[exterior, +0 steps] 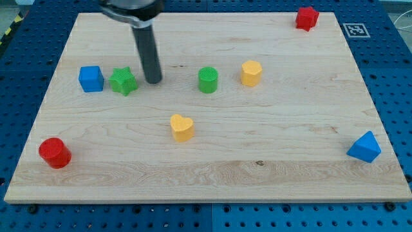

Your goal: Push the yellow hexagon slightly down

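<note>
The yellow hexagon (251, 73) sits on the wooden board a little above and right of centre. A green cylinder (208, 80) stands just to its left. My tip (154, 81) rests on the board further left, between the green cylinder and a green star (123, 81), close to the star's right side. The tip is well apart from the yellow hexagon, about a quarter of the board's width to its left. A yellow heart (182, 127) lies below, near the board's centre.
A blue cube (91, 78) stands left of the green star. A red cylinder (54, 153) is at the bottom left, a blue triangular block (365, 147) at the right edge, a red star-like block (307, 17) at the top right.
</note>
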